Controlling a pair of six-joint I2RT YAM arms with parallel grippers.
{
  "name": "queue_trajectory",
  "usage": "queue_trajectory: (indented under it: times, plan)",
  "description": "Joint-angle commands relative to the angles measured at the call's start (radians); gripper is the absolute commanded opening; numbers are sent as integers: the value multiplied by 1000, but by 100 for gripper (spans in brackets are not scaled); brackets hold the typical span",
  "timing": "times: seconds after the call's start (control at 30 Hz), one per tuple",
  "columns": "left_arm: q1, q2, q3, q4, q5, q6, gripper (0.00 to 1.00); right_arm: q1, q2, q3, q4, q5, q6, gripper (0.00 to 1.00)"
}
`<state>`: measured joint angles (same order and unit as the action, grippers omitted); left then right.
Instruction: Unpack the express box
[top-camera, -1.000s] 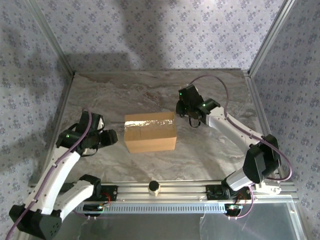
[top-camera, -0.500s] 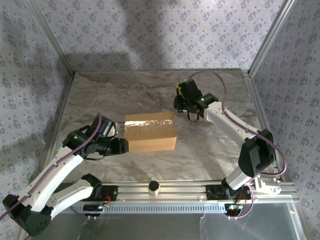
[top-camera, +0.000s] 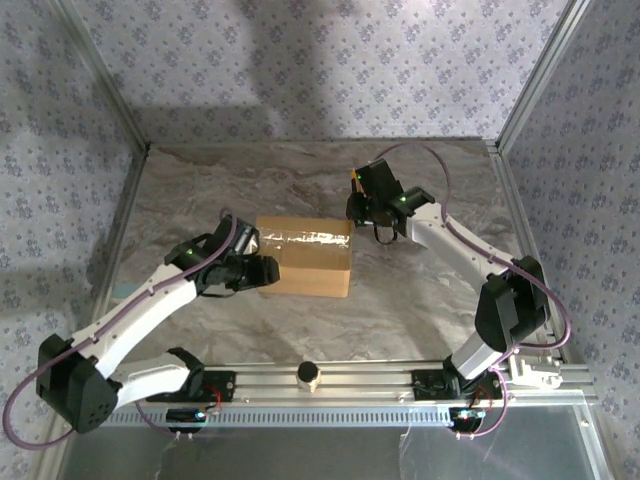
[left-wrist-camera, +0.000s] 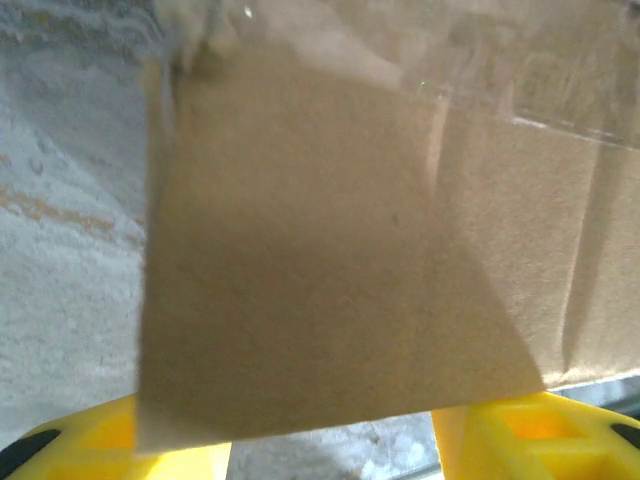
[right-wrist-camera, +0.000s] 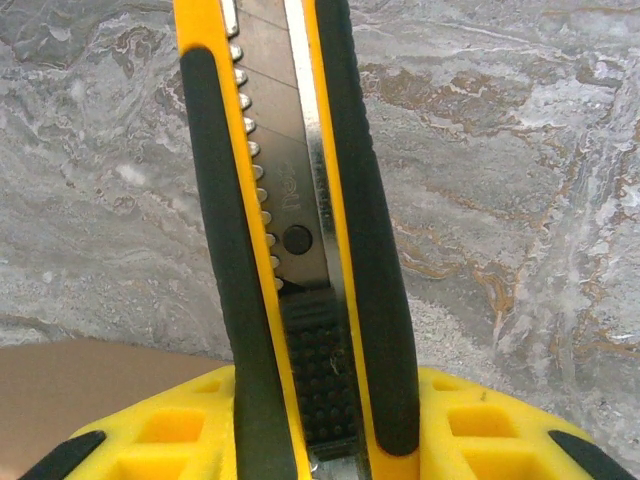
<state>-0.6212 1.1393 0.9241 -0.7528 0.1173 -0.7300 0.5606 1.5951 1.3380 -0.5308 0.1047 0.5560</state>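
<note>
Overhead, a tan cardboard box (top-camera: 305, 258) sits near the middle of a grey marbled table (top-camera: 430, 300), its long side running left to right. A strip of shiny clear tape (top-camera: 300, 237) runs along its closed top. Walls papered in a small flower pattern enclose the table on three sides.

The left gripper (top-camera: 264, 272) reaches in from the left and meets the box at its left end, close to the near corner. From the left wrist camera, the cardboard takes up most of the frame, very close and slightly blurred, with tape glinting across the upper right. Two yellow fingers (left-wrist-camera: 520, 440) show at the bottom corners, set wide apart with the lower edge of the cardboard between them. I cannot tell whether they are pinching the box or only straddling it.

The right gripper (top-camera: 372, 214) hangs just beyond the far right corner of the box. From the right wrist camera, its yellow fingers (right-wrist-camera: 480, 430) are clamped on a yellow and black utility knife (right-wrist-camera: 290, 200), which points up the frame over bare table. The metal slider track and its notches are plain to see. A patch of tan shows at the lower left of that view.

A small pale cylinder with a dark top (top-camera: 308, 374) stands on the metal rail at the near edge, between the two arm bases.
</note>
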Motion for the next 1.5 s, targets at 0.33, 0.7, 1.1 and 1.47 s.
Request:
queue_trajectory:
  times: [0.33,0.7,1.1,1.47]
  plan:
    - [109,101,82,126,-79,55,53,75,-51,-60,29,-21,52,0]
    - [181,136,82,169,-112,88,53,149,-66,-70,7,-13,65,0]
    - [209,90,77,170,-88,103,54,181,-209,-113,-187,87,19,0]
    - [167,60,76,169,-59,99,54,360,-341,-224,-351,185,90,0]
